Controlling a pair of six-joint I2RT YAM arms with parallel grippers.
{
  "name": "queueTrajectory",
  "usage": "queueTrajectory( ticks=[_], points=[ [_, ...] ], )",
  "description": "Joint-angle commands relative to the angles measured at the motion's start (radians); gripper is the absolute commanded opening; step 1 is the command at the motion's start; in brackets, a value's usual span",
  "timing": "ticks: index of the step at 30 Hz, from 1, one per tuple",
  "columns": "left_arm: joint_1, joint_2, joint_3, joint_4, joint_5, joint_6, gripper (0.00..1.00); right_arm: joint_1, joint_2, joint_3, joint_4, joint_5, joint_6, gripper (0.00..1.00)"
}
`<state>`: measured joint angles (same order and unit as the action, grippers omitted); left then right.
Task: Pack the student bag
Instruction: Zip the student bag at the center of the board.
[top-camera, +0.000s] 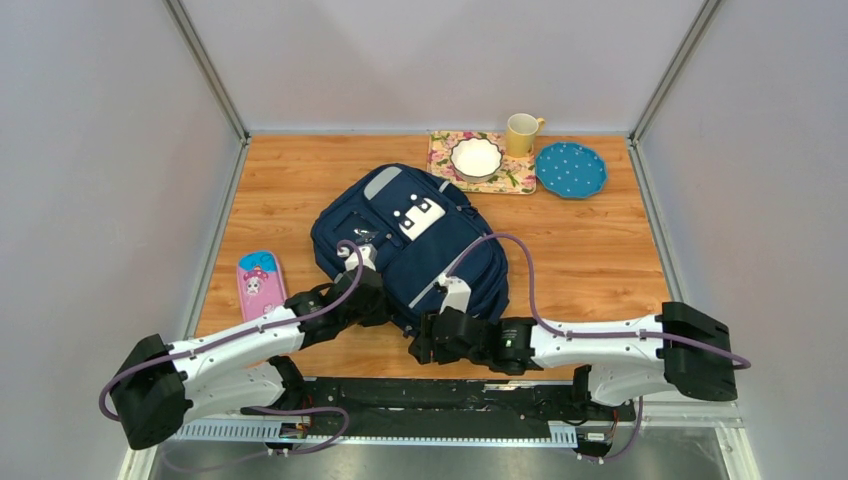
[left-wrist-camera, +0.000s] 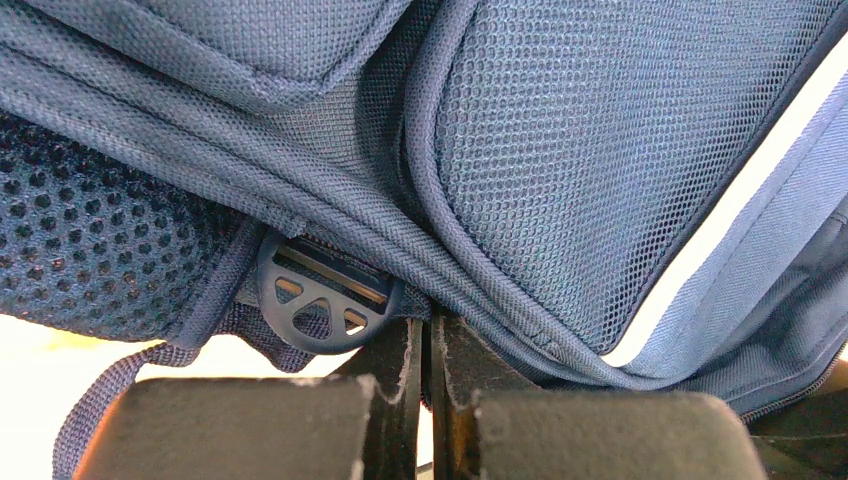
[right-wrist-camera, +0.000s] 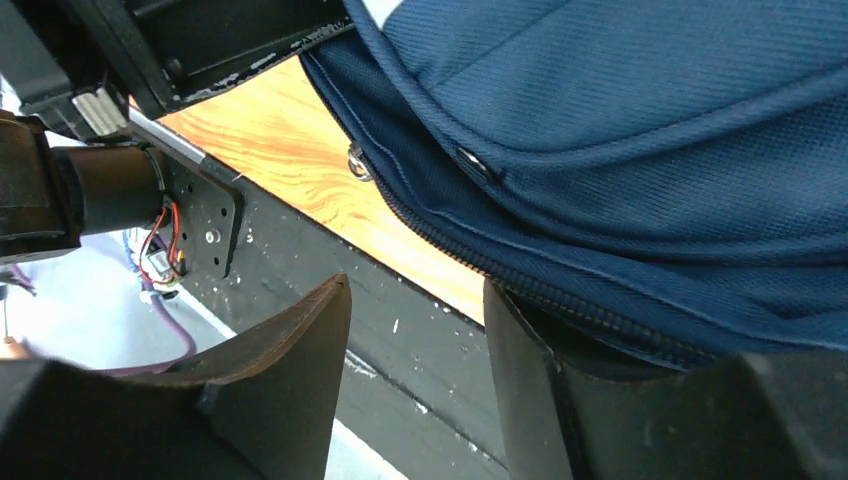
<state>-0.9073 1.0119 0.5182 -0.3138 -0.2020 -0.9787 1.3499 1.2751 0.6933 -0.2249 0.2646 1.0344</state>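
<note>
The navy student bag (top-camera: 420, 250) lies flat on the wooden table, its white dotted patch facing up. My left gripper (top-camera: 372, 300) is shut at the bag's near left edge. In the left wrist view its tips (left-wrist-camera: 428, 325) press up against a piped seam of the bag (left-wrist-camera: 600, 150), beside a dark plastic strap buckle (left-wrist-camera: 325, 300). Whether any fabric is pinched does not show. My right gripper (top-camera: 425, 345) stands open at the bag's near edge. Nothing lies between the right gripper's (right-wrist-camera: 415, 285) fingers. Its right finger (right-wrist-camera: 530, 350) sits just under the bag's zipper line (right-wrist-camera: 560, 295).
A pink pencil case (top-camera: 260, 283) lies left of the bag. At the back right are a floral mat with a white bowl (top-camera: 476, 157), a yellow mug (top-camera: 521, 133) and a blue dotted plate (top-camera: 570, 169). The black base rail (top-camera: 450, 395) runs along the table's near edge.
</note>
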Motion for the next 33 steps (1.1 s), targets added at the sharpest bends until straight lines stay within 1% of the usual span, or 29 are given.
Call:
queueTrajectory(
  ticks=[1,2,3,6,9,10,14,16,18,20,25,26,27,29,30,33],
  points=[
    [-0.016,-0.036,0.063,0.088,0.119,-0.009,0.00,0.052,0.021,0.037,0.131,0.214,-0.056,0.57],
    [-0.018,-0.039,0.062,0.087,0.116,-0.011,0.00,0.058,0.026,0.035,0.175,0.244,-0.066,0.57],
    [-0.016,-0.041,0.062,0.085,0.108,-0.015,0.00,0.058,0.030,0.038,0.188,0.257,-0.068,0.59],
    [-0.016,-0.049,0.062,0.081,0.104,-0.028,0.00,0.060,0.082,0.046,0.249,0.280,-0.088,0.59],
    [-0.016,-0.050,0.060,0.084,0.107,-0.043,0.00,0.060,0.139,0.067,0.239,0.308,-0.054,0.59],
    [-0.016,-0.050,0.059,0.088,0.110,-0.054,0.00,0.061,0.151,0.071,0.230,0.317,-0.010,0.59],
    [-0.016,-0.049,0.049,0.099,0.127,-0.063,0.00,0.061,0.181,0.052,0.269,0.369,0.012,0.55],
    [-0.016,-0.050,0.046,0.099,0.130,-0.063,0.00,0.061,0.182,0.049,0.291,0.395,-0.011,0.52],
    [-0.018,-0.050,0.045,0.099,0.131,-0.061,0.00,0.060,0.188,0.070,0.266,0.453,-0.011,0.48],
    [-0.016,-0.050,0.043,0.101,0.136,-0.061,0.00,0.057,0.199,0.086,0.239,0.487,-0.019,0.47],
    [-0.016,-0.052,0.042,0.101,0.141,-0.061,0.00,0.057,0.247,0.129,0.138,0.519,0.009,0.40],
    [-0.016,-0.055,0.042,0.102,0.142,-0.061,0.00,0.058,0.251,0.132,0.119,0.541,0.016,0.38],
    [-0.016,-0.056,0.040,0.102,0.142,-0.063,0.00,0.058,0.253,0.133,0.107,0.553,0.026,0.33],
    [-0.016,-0.062,0.036,0.107,0.142,-0.064,0.00,0.057,0.248,0.132,0.091,0.582,0.021,0.32],
    [-0.016,-0.067,0.029,0.107,0.142,-0.066,0.00,0.057,0.247,0.137,0.084,0.591,0.016,0.36],
    [-0.016,-0.073,0.023,0.110,0.138,-0.069,0.00,0.057,0.253,0.175,0.009,0.608,0.035,0.68]
  ],
)
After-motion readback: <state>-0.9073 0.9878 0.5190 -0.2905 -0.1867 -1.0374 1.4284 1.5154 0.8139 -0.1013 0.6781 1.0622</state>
